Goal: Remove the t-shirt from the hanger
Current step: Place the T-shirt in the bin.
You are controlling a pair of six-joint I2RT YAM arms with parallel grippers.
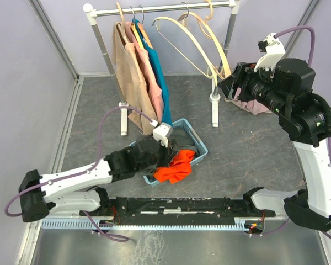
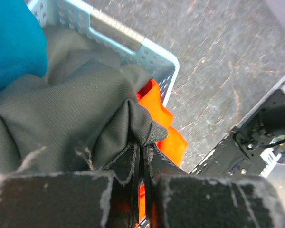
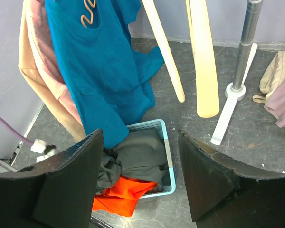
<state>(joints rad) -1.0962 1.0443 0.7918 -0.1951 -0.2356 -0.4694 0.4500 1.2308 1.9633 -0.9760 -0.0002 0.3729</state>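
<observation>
A dark grey t-shirt lies bunched in the light blue basket, off any hanger. My left gripper is shut on a fold of it at the basket's near side, above an orange cloth. The top view shows that left gripper over the basket. My right gripper is open and empty, raised beside the lower ends of the bare wooden hangers. Through its spread fingers I see the grey t-shirt and two bare hanger arms.
A teal shirt, a pink shirt and a beige one hang at the left of the rack rail. The rack's right post stands on its white foot. A pile of pale clothes lies right of it.
</observation>
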